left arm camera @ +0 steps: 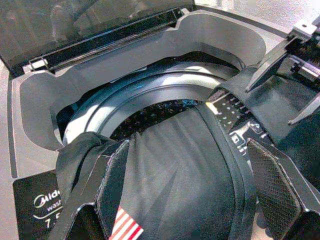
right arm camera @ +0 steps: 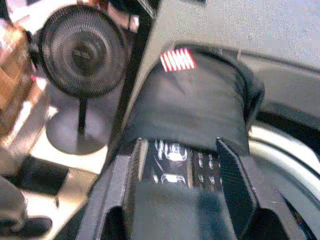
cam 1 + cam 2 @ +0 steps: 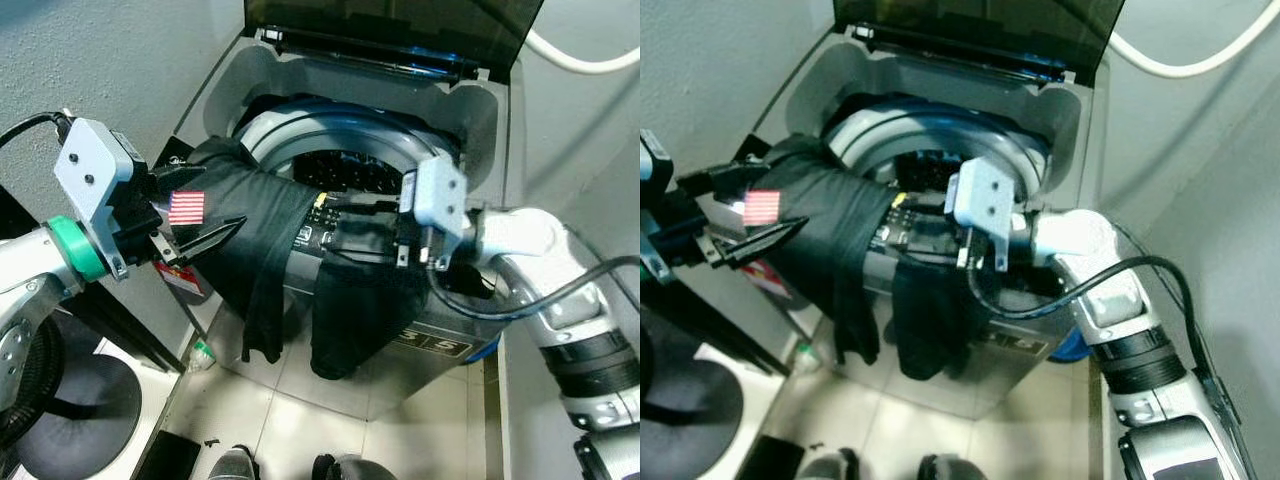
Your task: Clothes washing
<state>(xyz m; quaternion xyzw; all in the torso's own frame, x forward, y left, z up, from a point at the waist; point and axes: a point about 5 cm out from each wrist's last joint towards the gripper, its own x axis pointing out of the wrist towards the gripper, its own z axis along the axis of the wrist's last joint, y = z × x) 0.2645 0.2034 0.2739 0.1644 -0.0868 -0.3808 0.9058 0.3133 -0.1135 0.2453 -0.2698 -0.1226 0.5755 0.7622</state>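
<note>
A top-loading washing machine (image 3: 300,75) stands with its lid (image 3: 400,25) raised and its drum (image 3: 340,170) exposed. A black garment (image 3: 260,220) with a small flag patch (image 3: 186,207) lies draped over the front rim and control panel, hanging down the front. My left gripper (image 3: 200,225) is at the garment's left end by the patch, open, its fingers (image 1: 115,185) wide on either side of the cloth. From the right, my right gripper (image 3: 345,225) reaches over the control panel (image 2: 175,160), open, fingers (image 2: 235,185) astride cloth and panel.
A black standing fan (image 2: 80,50) stands on the floor left of the machine. A white hose (image 3: 580,60) runs along the wall at the back right. A small green-capped bottle (image 3: 200,355) lies on the tiled floor by the machine's front corner. Walls close in on both sides.
</note>
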